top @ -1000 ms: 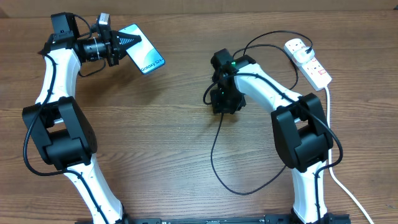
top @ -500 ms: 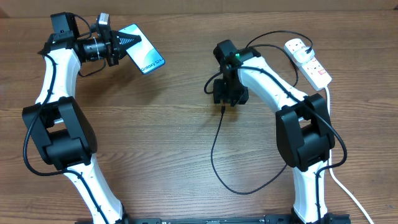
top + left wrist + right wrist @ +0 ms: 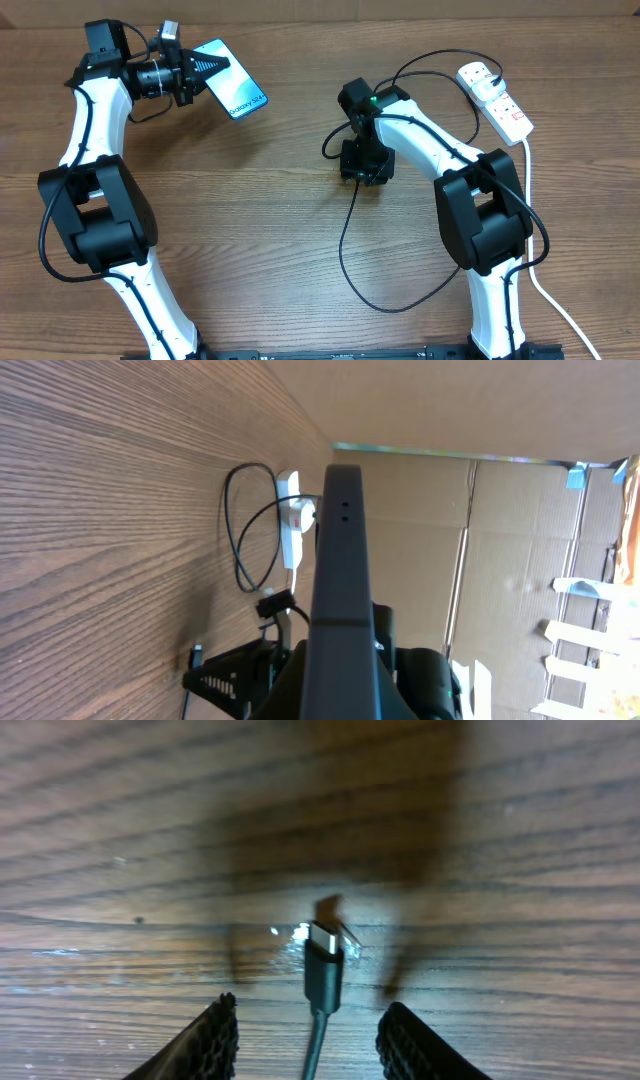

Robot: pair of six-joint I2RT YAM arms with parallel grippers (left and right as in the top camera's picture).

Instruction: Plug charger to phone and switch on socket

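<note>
Clamped by one long side, near its upper end, in the left gripper (image 3: pixel 203 68), raised off the table (image 3: pixel 250 200) at far left: the phone (image 3: pixel 232 85). Runs lengthwise from there toward lower right in the overhead view, screen up and tilted. Edge-on to the left wrist camera. Reads "Galaxy S24" near the free end.

Hovering with the right gripper (image 3: pixel 362 165) spread wide, fingers (image 3: pixel 210 1045) either side of the charger (image 3: pixel 324 970) without touching it. Flat on the wood, metal tip pointing straight away from the wrist. Looping back to a white plug in the socket (image 3: pixel 497 100), set diagonally at far right.
</note>
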